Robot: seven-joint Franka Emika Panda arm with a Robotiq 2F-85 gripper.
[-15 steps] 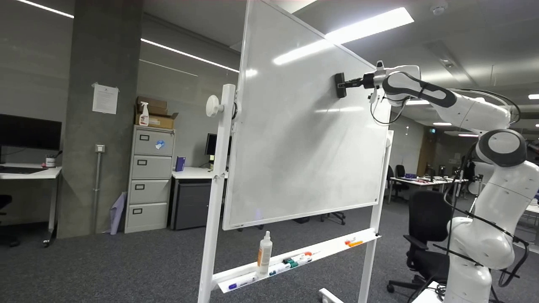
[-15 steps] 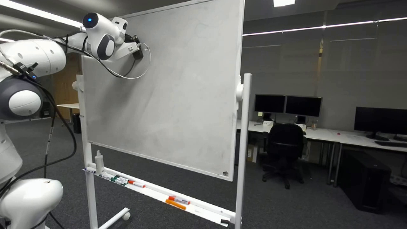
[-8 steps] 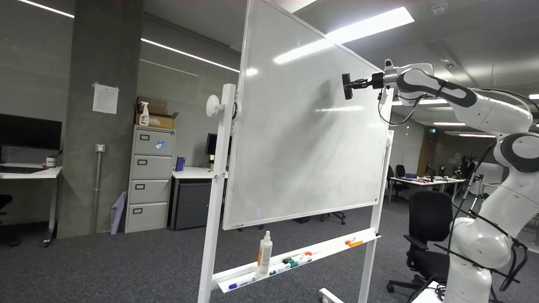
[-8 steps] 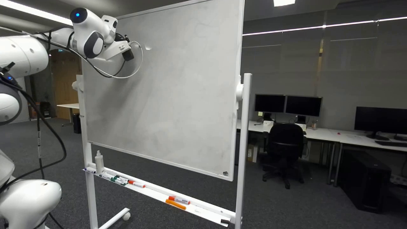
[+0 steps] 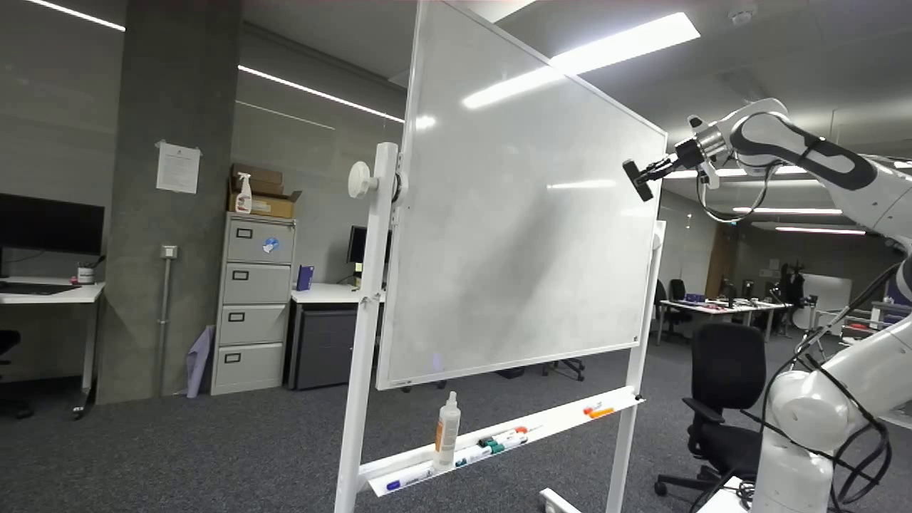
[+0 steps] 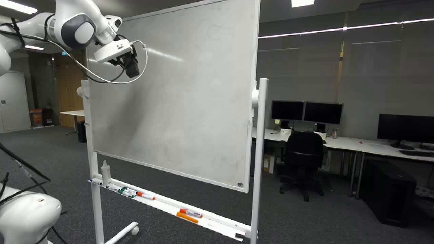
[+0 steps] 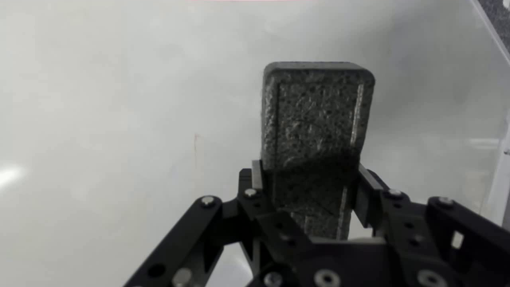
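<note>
The fingers of the gripper are pressed firmly against both long sides of a dark block, apparently a board eraser, with one end jutting beyond the pads. It looks light and fairly stiff, hardly fragile, probably with a softer wiping face turned away from the wrist camera. Holding it across its narrow width, near the middle of its length, seems right, though the block might pivot if pushed hard at one end. In an exterior view the block is tilted and hangs in front of the whiteboard, apparently clear of its surface, where the wrist view shows a faint reddish streak. Below the board runs a white tray carrying an upright bottle, an orange marker and several other pens; farther out stands a black chair.
</note>
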